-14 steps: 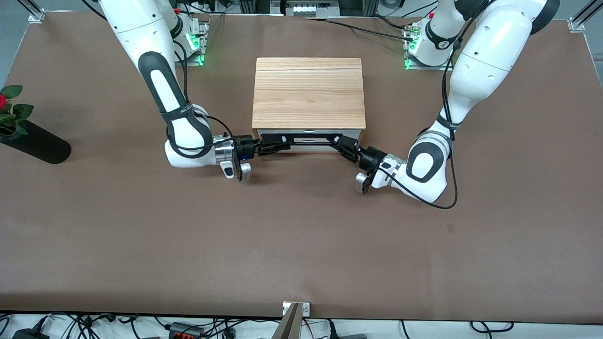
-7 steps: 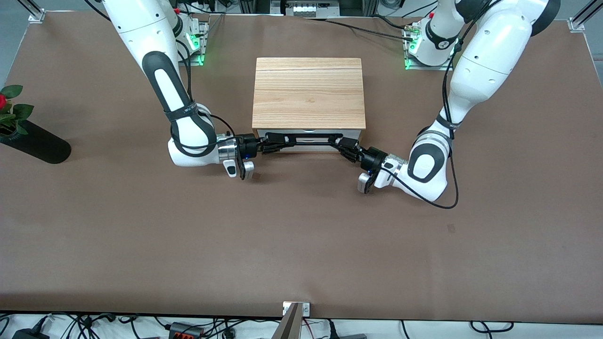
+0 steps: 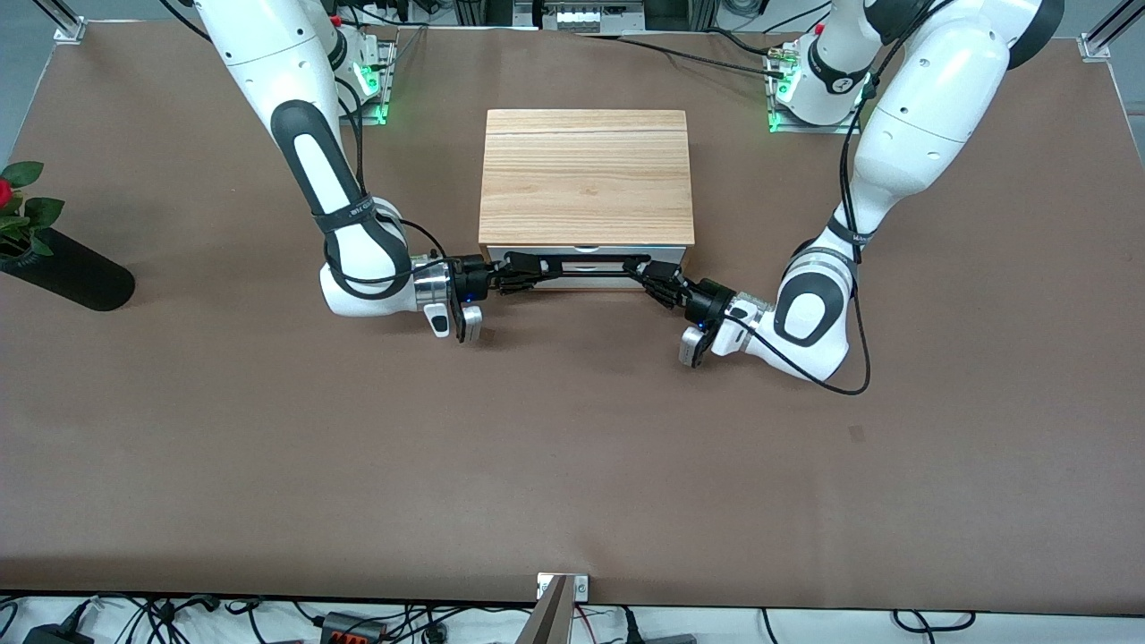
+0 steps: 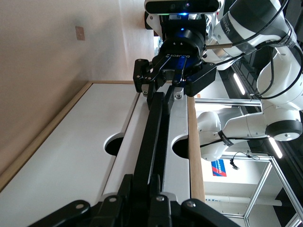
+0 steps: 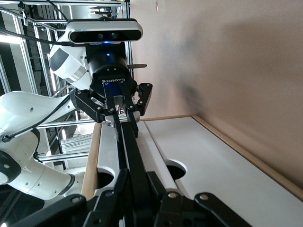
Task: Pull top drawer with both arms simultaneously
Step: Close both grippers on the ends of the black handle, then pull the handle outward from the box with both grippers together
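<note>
The light-wood box (image 3: 586,174) stands mid-table. Its top drawer (image 3: 583,251) shows only a thin strip of white front under the box's top edge; no brown inside shows. The long black bar handle (image 3: 581,260) runs across it. My right gripper (image 3: 512,271) is shut on the handle's end toward the right arm, my left gripper (image 3: 650,271) on the other end. In the left wrist view my left gripper (image 4: 142,176) has its fingers hugging the bar (image 4: 154,127), with the right gripper (image 4: 168,82) farther along. The right wrist view shows the right gripper (image 5: 137,172) likewise, and the left gripper (image 5: 120,111).
A similar white drawer front (image 4: 85,142) lies below the top one. A black vase (image 3: 72,273) with a red flower lies at the right arm's end of the table. A metal bracket (image 3: 562,586) sits at the table's near edge.
Both grippers have closed further on the bar, staying nearly in place. The drawer front shows no clear movement.
</note>
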Available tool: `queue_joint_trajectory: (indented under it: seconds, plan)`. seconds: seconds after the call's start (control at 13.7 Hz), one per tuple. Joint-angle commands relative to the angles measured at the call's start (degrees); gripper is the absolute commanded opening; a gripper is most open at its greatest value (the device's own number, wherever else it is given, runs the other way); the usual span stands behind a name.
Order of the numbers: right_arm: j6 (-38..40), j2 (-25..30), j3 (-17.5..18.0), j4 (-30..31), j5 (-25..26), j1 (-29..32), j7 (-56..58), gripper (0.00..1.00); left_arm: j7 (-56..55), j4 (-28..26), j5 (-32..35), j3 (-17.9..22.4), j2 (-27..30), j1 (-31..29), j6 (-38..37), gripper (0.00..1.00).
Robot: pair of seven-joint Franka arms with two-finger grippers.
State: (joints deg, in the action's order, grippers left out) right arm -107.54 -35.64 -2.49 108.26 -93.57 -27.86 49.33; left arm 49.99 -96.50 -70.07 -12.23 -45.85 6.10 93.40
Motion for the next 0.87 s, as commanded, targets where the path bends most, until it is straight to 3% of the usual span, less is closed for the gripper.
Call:
queue_joint_trajectory:
  seconds: [0.0, 0.8]
  plan:
    - [0.4, 1.1, -0.15, -0.85, -0.47, 0.35, -0.9, 0.11, 0.1, -0.09, -3.15, -0.08, 0.06, -0.12, 2.13, 0.12]
    - [0.14, -8.56, -0.76, -15.43, 0.05, 5.44, -1.61, 0.11, 0.1, 3.08, -4.11, 0.89, -1.08, -0.56, 4.68, 0.11]
